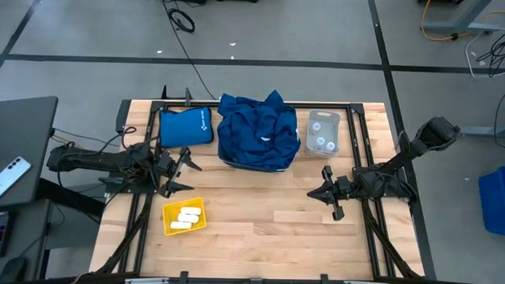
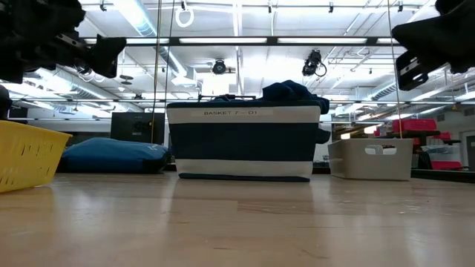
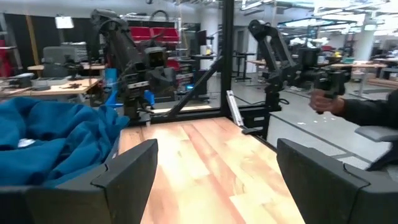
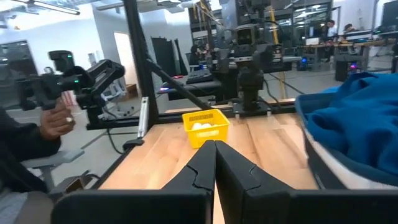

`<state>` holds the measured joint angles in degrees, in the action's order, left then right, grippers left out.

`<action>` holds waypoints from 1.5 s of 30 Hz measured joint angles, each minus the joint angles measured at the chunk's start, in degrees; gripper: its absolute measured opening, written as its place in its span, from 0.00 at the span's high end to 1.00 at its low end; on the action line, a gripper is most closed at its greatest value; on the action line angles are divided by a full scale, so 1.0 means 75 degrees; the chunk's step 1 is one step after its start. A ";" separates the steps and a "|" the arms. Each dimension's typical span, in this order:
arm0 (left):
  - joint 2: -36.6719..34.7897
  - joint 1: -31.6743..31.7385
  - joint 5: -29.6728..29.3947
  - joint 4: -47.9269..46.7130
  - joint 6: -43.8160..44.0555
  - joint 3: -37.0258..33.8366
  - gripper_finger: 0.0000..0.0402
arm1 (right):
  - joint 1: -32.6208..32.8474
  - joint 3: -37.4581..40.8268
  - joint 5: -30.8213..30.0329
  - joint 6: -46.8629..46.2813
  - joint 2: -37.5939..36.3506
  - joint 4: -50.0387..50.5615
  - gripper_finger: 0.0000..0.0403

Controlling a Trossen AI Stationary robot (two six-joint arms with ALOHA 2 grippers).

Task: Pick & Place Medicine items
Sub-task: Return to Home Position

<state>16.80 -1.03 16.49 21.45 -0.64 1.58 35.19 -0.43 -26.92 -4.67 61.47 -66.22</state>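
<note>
Cream-white oblong packs (image 1: pixel 186 218) lie in the yellow tray (image 1: pixel 169 226), near the table's front left; the tray also shows in the right wrist view (image 4: pixel 207 127). Small round whitish bottles (image 1: pixel 321 143) stand in a pale bin (image 1: pixel 323 118) to the right of the basket. My left gripper (image 1: pixel 193 177) hovers open just beyond the tray, between it and the blue pouch (image 1: pixel 186 126); its fingers stand wide apart (image 3: pixel 214 155). My right gripper (image 1: pixel 312 193) is shut (image 4: pixel 215 144), in front of the bin and pointing toward the table's left. Neither touches anything.
A navy-and-white basket (image 2: pixel 243 141) heaped with blue cloths (image 1: pixel 259 126) sits mid-table at the far side. A black frame (image 1: pixel 359 170) runs round the table. A person's hand holding a device shows beyond the table (image 3: pixel 324 102) (image 4: pixel 57 121). Bare wood (image 1: pixel 268 221) lies in front of the basket.
</note>
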 joint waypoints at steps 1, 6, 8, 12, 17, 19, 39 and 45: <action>0.0000 -0.0011 -0.0110 -0.0006 0.0003 0.0000 0.17 | 0.0103 0.0000 -0.0034 0.0000 0.0000 0.0000 0.96; 0.0000 -0.0013 -0.0443 -0.0045 -0.0045 0.0000 0.17 | 0.0529 0.0000 -0.0404 -0.0123 0.0000 0.0000 0.96; -0.0002 -0.0013 -0.0446 -0.0046 -0.0106 0.0000 0.17 | 0.0635 0.0000 -0.0592 -0.0130 0.0000 0.0000 0.96; 0.0000 -0.0013 -0.0446 -0.0044 -0.0111 0.0000 0.17 | 0.0759 0.0000 -0.0741 -0.0142 0.0000 0.0003 0.96; -0.0001 -0.0013 -0.0449 -0.0054 -0.0188 0.0000 0.17 | 0.0785 0.0000 -0.0746 -0.0323 0.0000 0.0020 0.96; 0.0000 -0.0013 -0.0448 -0.0146 -0.0147 0.0000 0.17 | 0.0785 0.0001 -0.0746 -0.0344 0.0000 0.0023 0.96; -0.0247 -0.0018 0.1696 0.0064 -0.0217 0.0000 0.17 | 0.1209 0.0000 -0.1125 -0.0406 0.0000 0.0584 0.96; -0.1173 0.0002 0.1555 -0.0847 -0.0005 0.0003 0.17 | 0.2130 0.0003 -0.2082 0.0105 -0.0017 0.0099 0.96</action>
<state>8.00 -1.02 28.15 15.10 -0.68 1.61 51.17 -0.40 -42.54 -3.88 61.34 -65.47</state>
